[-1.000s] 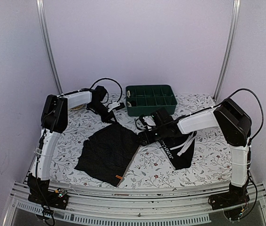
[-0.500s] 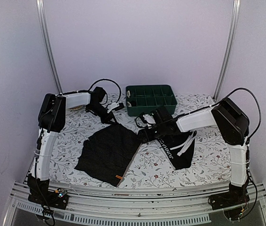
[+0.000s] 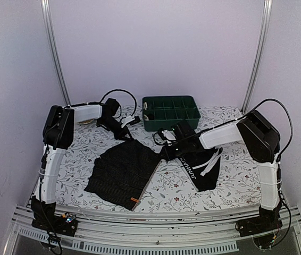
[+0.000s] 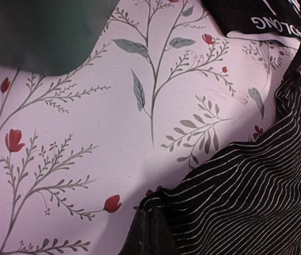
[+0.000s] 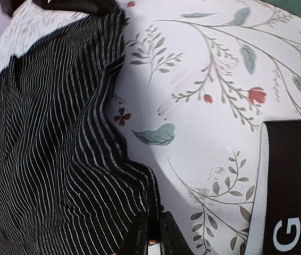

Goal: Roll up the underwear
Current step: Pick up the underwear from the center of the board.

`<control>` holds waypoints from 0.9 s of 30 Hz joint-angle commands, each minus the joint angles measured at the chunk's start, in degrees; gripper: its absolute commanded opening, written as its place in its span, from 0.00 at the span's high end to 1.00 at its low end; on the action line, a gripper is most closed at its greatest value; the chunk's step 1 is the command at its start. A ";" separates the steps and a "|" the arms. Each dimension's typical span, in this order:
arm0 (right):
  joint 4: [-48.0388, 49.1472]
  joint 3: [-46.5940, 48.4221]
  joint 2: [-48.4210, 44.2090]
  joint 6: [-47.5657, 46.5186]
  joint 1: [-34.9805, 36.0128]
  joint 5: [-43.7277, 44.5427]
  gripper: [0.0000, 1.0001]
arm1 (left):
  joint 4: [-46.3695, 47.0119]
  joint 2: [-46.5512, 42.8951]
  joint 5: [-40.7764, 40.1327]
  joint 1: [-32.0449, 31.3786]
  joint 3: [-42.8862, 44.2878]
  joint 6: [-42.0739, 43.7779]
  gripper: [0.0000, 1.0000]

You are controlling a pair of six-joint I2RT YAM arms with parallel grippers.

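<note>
Pale lilac walls (image 3: 156,48) and two metal posts (image 3: 53,53) close in a table (image 3: 86,151) covered with a white cloth printed with leafy twigs and small red flowers. A green tray (image 3: 190,121), split into compartments, sits at the back near the middle. The striped underwear (image 3: 121,172), black with fine white pinstripes, lies spread flat left of centre like a tilted diamond, with a small orange tag (image 3: 134,200) on its near corner. The left gripper (image 3: 125,134) reaches in from the back left to the far corner of this garment. In the left wrist view its jaws are pressed together on the fabric's edge, low against the cloth. The right gripper (image 3: 164,155) stretches across from the right to the garment's right-hand corner. The right wrist view shows its two fingers (image 5: 140,234) drawn close with the hem caught between them, and the cloth puckers into folds leading up to the pinch. The lettered underwear (image 3: 203,175), black with a white band and white lettering on the waistband, lies folded just right of the striped pair under the right forearm. A strip of bare flowered cloth shows between the two garments.
</note>
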 commanded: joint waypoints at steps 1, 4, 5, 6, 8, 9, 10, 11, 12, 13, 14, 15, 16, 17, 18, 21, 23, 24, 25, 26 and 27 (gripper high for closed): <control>0.44 0.19 1.29 -1.14 -0.45 -1.63 0.98 | 0.57 -4.33 1.46 0.73 -1.36 -0.40 1.00; 0.43 0.73 0.62 -2.07 -0.66 -0.54 0.98 | 1.82 -5.36 1.54 1.14 -2.12 -1.51 1.00; 0.41 0.95 0.12 -2.41 -0.76 0.06 0.98 | 2.97 -6.14 1.41 1.41 -2.82 -2.34 1.00; 0.22 1.39 -0.56 -3.20 -0.94 0.92 0.98 | 4.69 -7.27 1.30 2.01 -3.76 -3.73 1.00; -0.20 2.62 -1.81 -4.73 -1.17 2.89 0.98 | 8.33 -9.94 1.94 3.20 -6.03 -5.42 1.00; -0.52 3.47 -2.35 -6.20 -1.53 4.00 0.98 | 10.03 -11.37 2.54 3.95 -7.26 -6.11 1.00; -0.92 4.36 -2.79 -7.11 -1.70 4.91 0.98 | 11.49 -12.54 3.23 4.63 -8.27 -6.73 1.00; -1.17 5.40 -3.07 -8.42 -2.22 5.48 0.98 | 12.65 -13.71 4.03 5.26 -9.17 -7.22 1.00; -1.49 6.36 -3.13 -10.09 -2.58 5.74 0.98 | 13.30 -14.58 4.87 5.90 -9.75 -7.52 1.00; -1.86 7.51 -3.22 -11.36 -2.85 6.05 0.98 | 13.73 -15.19 5.63 6.40 -10.26 -7.79 1.00; -2.05 8.50 -3.32 -13.22 -3.21 5.81 0.98 | 14.02 -15.78 6.22 6.79 -10.59 -7.99 1.00; -2.28 9.21 -3.50 -14.36 -3.40 5.36 0.98 | 14.16 -16.19 6.69 7.27 -10.76 -8.11 1.00; -2.43 9.80 -3.76 -16.10 -3.58 5.01 0.98 | 14.33 -16.71 7.16 7.51 -11.01 -8.22 1.00; -2.57 10.15 -4.14 -17.08 -3.63 4.23 0.98 | 14.37 -17.19 7.76 7.85 -11.40 -8.19 1.00; -2.70 10.22 -4.64 -18.37 -3.71 3.24 0.98 | 14.33 -17.74 8.32 8.06 -11.93 -8.03 1.00; -2.34 8.80 -7.08 -21.77 -3.68 -1.04 0.98 | 14.77 -20.14 9.82 8.26 -14.79 -6.75 1.00; -1.44 6.73 -9.02 -23.73 -3.64 -4.36 0.98 | 16.64 -22.46 10.38 8.33 -18.15 -5.91 1.00; -1.21 6.02 -9.69 -24.50 -3.64 -6.36 0.98 | 17.51 -23.84 10.59 8.24 -19.97 -5.21 1.00; -1.32 5.50 -10.33 -25.35 -3.64 -8.17 0.98 | 18.06 -25.06 10.70 8.22 -21.85 -4.51 1.00; -1.79 5.15 -10.69 -26.13 -3.54 -10.02 0.98 | 19.12 -26.78 10.64 8.21 -23.58 -3.44 1.00; -2.41 4.90 -10.92 -26.53 -3.43 -11.86 0.98 | 19.42 -27.61 10.66 8.21 -25.23 -2.41 1.00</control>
